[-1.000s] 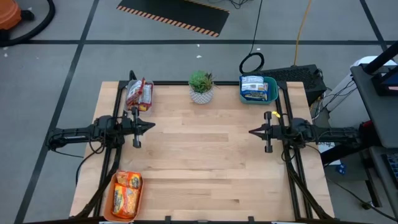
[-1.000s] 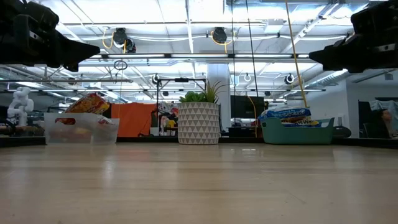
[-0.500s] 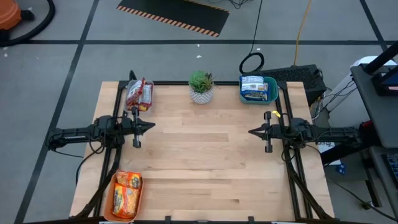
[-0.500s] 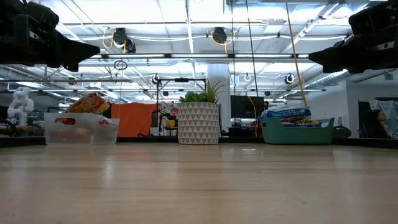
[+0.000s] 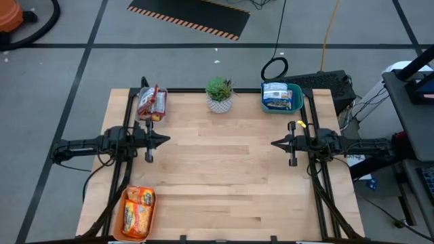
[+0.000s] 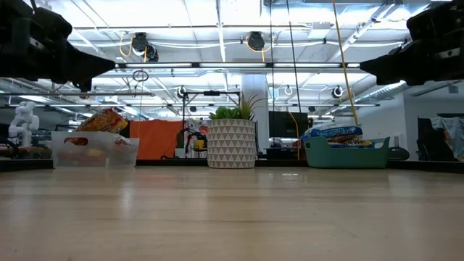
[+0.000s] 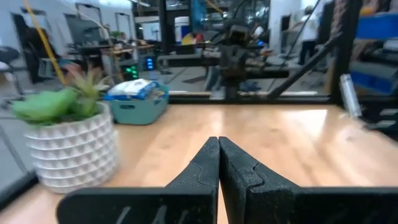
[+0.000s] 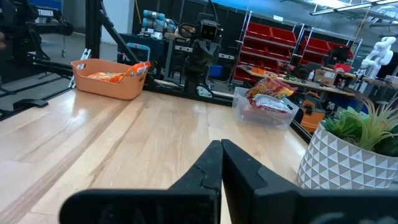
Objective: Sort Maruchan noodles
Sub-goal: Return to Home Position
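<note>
The noodle packets lie sorted in three trays. Red-silver ones fill a clear tray (image 5: 151, 103) at the far left, and they also show in the right wrist view as red-silver packets (image 8: 268, 98). Blue-white packets sit in a teal tray (image 5: 280, 96) at the far right. Orange-yellow packets rest in an orange tray (image 5: 137, 211) at the near left corner. My left gripper (image 5: 167, 140) hovers shut above the table's left side. Facing it, my right gripper (image 5: 273, 144) hovers shut above the right side. Both are well above the wood (image 6: 232, 210).
A small potted plant (image 5: 219, 93) in a white patterned pot stands at the middle of the far edge, between the clear and teal trays. Bare wooden tabletop (image 5: 217, 176) stretches between the two grippers. Dark frame rails (image 5: 122, 183) run along both sides.
My left gripper has stayed in place, still shut. The right arm and all trays have stayed put.
</note>
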`<action>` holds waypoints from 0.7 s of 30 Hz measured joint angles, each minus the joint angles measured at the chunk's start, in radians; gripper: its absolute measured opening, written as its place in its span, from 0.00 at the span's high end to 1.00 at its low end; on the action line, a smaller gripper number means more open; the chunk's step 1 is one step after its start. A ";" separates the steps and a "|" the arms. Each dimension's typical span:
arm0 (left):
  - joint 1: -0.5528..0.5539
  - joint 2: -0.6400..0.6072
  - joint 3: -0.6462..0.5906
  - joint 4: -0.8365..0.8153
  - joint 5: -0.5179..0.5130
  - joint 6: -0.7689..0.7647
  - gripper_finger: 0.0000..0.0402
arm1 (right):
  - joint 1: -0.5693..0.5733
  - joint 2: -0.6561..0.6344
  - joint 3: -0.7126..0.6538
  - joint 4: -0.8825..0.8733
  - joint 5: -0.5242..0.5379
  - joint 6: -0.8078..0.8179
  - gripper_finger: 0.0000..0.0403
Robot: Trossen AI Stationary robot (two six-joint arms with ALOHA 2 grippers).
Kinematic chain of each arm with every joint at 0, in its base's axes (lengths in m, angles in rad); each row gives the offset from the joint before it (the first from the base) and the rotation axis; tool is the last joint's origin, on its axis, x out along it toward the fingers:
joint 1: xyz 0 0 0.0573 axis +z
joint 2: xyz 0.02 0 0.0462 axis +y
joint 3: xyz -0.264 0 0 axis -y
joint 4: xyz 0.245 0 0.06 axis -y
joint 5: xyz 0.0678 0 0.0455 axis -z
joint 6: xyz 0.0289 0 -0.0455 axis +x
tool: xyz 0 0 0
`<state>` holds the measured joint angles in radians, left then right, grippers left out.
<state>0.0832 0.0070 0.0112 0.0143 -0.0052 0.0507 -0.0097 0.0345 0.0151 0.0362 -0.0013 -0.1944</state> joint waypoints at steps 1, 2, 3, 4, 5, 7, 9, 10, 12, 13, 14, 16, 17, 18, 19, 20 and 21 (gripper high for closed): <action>-0.003 0.000 0.001 -0.001 0.010 -0.020 0.99 | 0.000 0.000 0.000 0.000 0.000 0.000 1.00; -0.006 0.000 0.001 -0.001 0.013 -0.039 0.99 | 0.000 0.000 0.000 0.000 0.000 0.000 1.00; -0.009 0.000 0.001 -0.002 0.015 -0.047 0.99 | 0.000 0.000 0.000 0.001 0.000 0.000 1.00; -0.011 0.000 0.001 -0.002 0.015 -0.050 0.99 | 0.000 0.000 0.000 0.001 0.000 0.000 1.00; -0.014 -0.001 0.001 -0.002 0.015 -0.046 0.99 | 0.000 0.000 0.000 0.001 0.000 0.000 1.00; -0.016 0.000 0.001 -0.003 0.015 -0.019 0.99 | 0.000 0.000 0.000 0.001 0.000 0.000 1.00; -0.019 0.000 0.001 -0.003 0.015 -0.001 0.99 | 0.000 0.000 0.000 0.001 0.000 0.000 1.00; -0.020 0.000 0.001 -0.003 0.015 -0.005 0.99 | 0.000 0.000 0.000 0.001 0.000 0.000 1.00; -0.020 0.000 0.001 -0.003 0.015 -0.027 0.99 | 0.000 0.000 0.000 0.001 0.000 0.000 1.00; -0.020 0.000 0.001 -0.003 0.015 -0.031 0.99 | 0.000 0.000 0.000 0.001 0.000 0.000 1.00; -0.020 0.000 0.001 -0.003 0.015 -0.028 0.99 | 0.000 0.000 0.000 0.001 0.000 0.000 1.00; -0.020 0.000 0.001 -0.003 0.015 -0.023 0.99 | 0.000 0.000 0.000 0.001 0.000 0.000 1.00; -0.020 0.000 0.001 -0.003 0.015 -0.024 0.99 | 0.000 0.000 0.000 0.001 0.000 0.000 1.00; -0.020 0.000 0.001 -0.003 0.015 -0.026 0.99 | 0.000 0.000 0.000 0.001 0.000 0.000 1.00; -0.020 0.000 0.001 -0.003 0.015 -0.027 0.99 | 0.000 0.000 0.000 0.001 0.000 0.000 1.00; -0.020 0.000 0.001 -0.003 0.015 -0.027 0.99 | 0.000 0.000 0.000 0.001 0.000 0.000 1.00; -0.019 0.000 0.001 -0.003 0.015 -0.027 0.99 | 0.000 0.000 0.000 0.001 0.000 0.000 1.00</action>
<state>0.0637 0.0067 0.0120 0.0113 0.0097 0.0240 -0.0093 0.0345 0.0151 0.0368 -0.0013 -0.1947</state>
